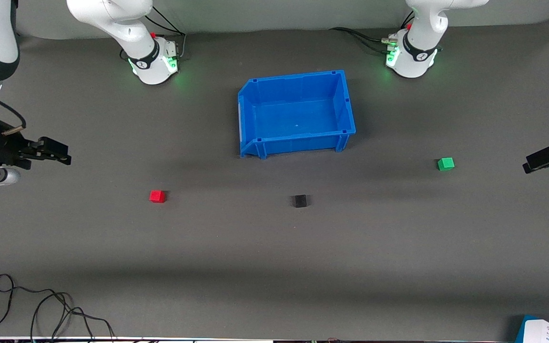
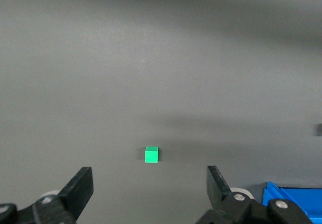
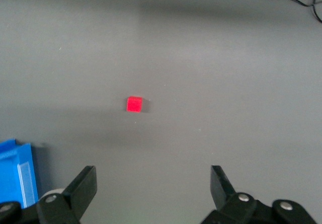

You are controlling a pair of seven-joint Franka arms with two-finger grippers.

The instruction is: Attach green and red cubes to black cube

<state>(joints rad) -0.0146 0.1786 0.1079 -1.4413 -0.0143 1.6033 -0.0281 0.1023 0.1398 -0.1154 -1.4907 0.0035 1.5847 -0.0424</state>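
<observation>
We are holding left claw (image 2: 150, 194) spread wide, empty, in air over left arm's end of counter (image 1: 274, 247); green cube (image 1: 445, 164) is sitting on counter near it. We are holding right claw (image 3: 153, 194) equally wide, empty, over right arm's end of counter; red cube (image 1: 157, 196) is lying near it. Black cube (image 1: 299, 201) is resting between coloured cubes, well apart from both, nearer front camera than blue bin (image 1: 255, 119). Cables (image 1: 41, 309) are trailing at counter's near edge.
</observation>
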